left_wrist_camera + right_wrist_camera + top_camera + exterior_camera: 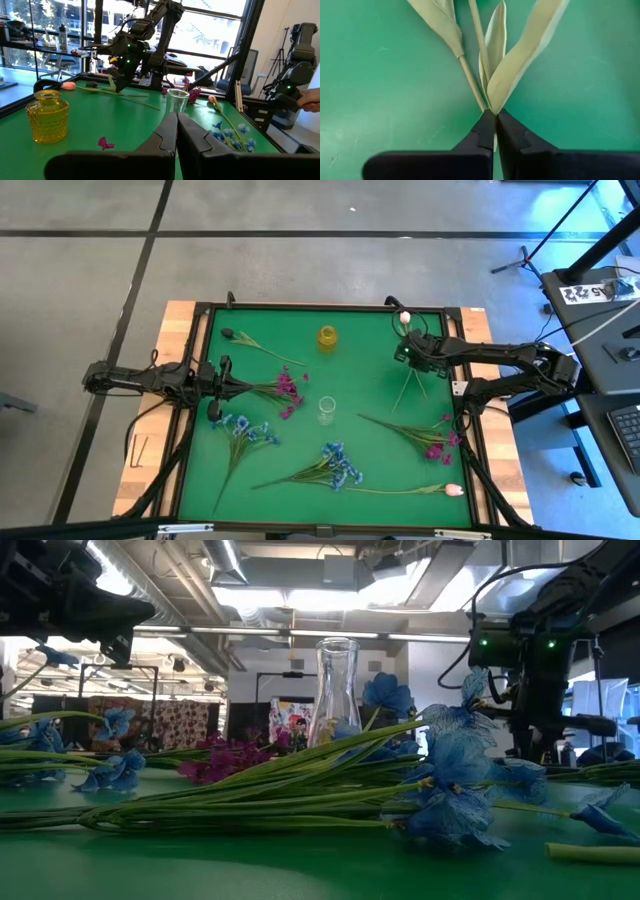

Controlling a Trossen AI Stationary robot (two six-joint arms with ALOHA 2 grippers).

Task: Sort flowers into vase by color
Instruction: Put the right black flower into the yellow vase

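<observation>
A pale pink tulip (405,316) lies near the table's far right corner, its stem and pale leaves (492,55) on the green mat. My right gripper (408,354) stands over the stem of a dark tulip beside it, shut on that stem. A yellow vase (327,337) and a clear glass vase (327,409) stand mid-table. Magenta sprays (286,387), (436,442), blue sprays (241,430), (336,465), a second pink tulip (453,490) and another near-black tulip (229,334) lie flat on the mat. My left gripper (176,122) waits shut at the left edge, beside the left magenta spray. My right gripper pinches the dark tulip's stem where its leaves spring (488,102), between its two fingertips (482,127). It comes from above, pointing steeply down. The stem and leaves lie on the mat on the far side of the fingers.
The mat has a raised dark rim (200,360) on a wooden table. A loose magenta petal (105,143) lies near the yellow vase (47,117). Bare mat shows between the two vases and along the far edge.
</observation>
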